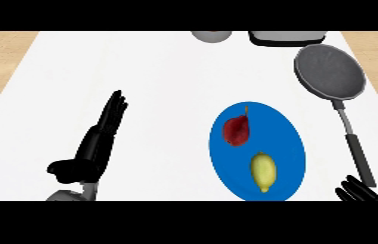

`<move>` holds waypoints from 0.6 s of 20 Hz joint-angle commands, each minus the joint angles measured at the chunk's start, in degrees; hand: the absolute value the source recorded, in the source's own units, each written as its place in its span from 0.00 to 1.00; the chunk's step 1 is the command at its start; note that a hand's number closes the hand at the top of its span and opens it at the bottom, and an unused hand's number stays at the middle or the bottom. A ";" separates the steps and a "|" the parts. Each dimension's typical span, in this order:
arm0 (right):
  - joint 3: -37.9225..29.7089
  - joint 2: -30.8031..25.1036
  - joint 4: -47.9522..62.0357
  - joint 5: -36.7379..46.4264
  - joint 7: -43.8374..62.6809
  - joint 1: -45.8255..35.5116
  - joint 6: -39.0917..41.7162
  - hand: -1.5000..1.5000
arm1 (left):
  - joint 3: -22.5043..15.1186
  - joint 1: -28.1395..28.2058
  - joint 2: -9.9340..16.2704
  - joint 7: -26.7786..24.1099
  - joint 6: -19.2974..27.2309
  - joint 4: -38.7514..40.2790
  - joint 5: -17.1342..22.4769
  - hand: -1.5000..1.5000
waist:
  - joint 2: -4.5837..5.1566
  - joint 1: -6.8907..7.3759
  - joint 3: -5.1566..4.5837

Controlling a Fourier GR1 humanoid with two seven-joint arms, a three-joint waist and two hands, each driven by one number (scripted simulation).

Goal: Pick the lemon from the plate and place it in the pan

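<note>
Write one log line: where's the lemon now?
lemon: on blue plate | pan: holds nothing | left hand: open, resting | right hand: lower edge, nothing held

Red fruit (237, 130); grey objects (212, 36) at far edge.

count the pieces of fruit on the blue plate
2. A dark red fruit lies on the upper part of the blue plate; the lemon lies below it, nearer the plate's lower edge. Neither is touched, and nothing seems hidden.

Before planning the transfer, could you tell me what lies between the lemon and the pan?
In the head view, only blue plate surface and bare white counter separate the lemon from the pan.
</note>
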 commanded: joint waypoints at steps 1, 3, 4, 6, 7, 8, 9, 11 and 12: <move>2.73 1.77 -0.68 15.86 8.58 1.22 -4.19 0.00 | 0.02 -1.82 -0.73 0.42 -0.27 0.91 -0.45 0.50 | 0.15 0.23 -0.01; 5.70 3.71 -2.00 24.62 17.43 -3.34 -2.37 0.00 | -0.66 -0.23 -1.18 -0.54 -0.11 0.60 -0.89 0.50 | 0.33 1.36 -0.08; 6.39 4.66 0.56 27.60 15.25 -1.05 -4.10 0.00 | 1.03 0.49 0.54 -2.05 -2.79 1.59 0.64 0.50 | 0.16 0.73 0.00; 9.53 7.20 -1.16 37.10 22.18 -3.51 -2.33 0.00 | -0.78 -0.83 -1.48 -0.44 -0.43 0.63 -1.27 0.50 | 0.14 0.88 -0.03; 11.06 10.19 0.98 40.42 24.75 -5.14 -2.44 0.00 | -0.39 -1.94 -1.44 0.63 -0.62 1.36 -1.26 0.50 | 0.16 0.79 0.02; 10.50 10.87 6.08 41.73 23.66 -6.51 -3.84 0.00 | -0.51 -2.46 -3.27 -0.87 0.41 3.64 -2.06 0.50 | 0.16 0.60 0.08; 13.06 13.98 5.53 46.12 27.48 -7.25 -2.90 0.00 | 1.34 0.49 -0.04 -1.78 -2.99 1.68 0.29 0.50 | 0.09 1.00 0.05; 13.45 14.77 5.69 47.70 28.06 -6.67 -2.50 0.00 | 1.00 1.25 -0.52 1.49 -1.68 -1.53 -1.09 0.50 | -0.05 0.60 0.11; 12.81 14.81 7.27 48.02 28.26 -7.24 -2.43 0.00 | 1.35 -0.08 -2.17 -1.38 -1.50 1.63 -2.16 0.50 | -0.01 0.43 0.11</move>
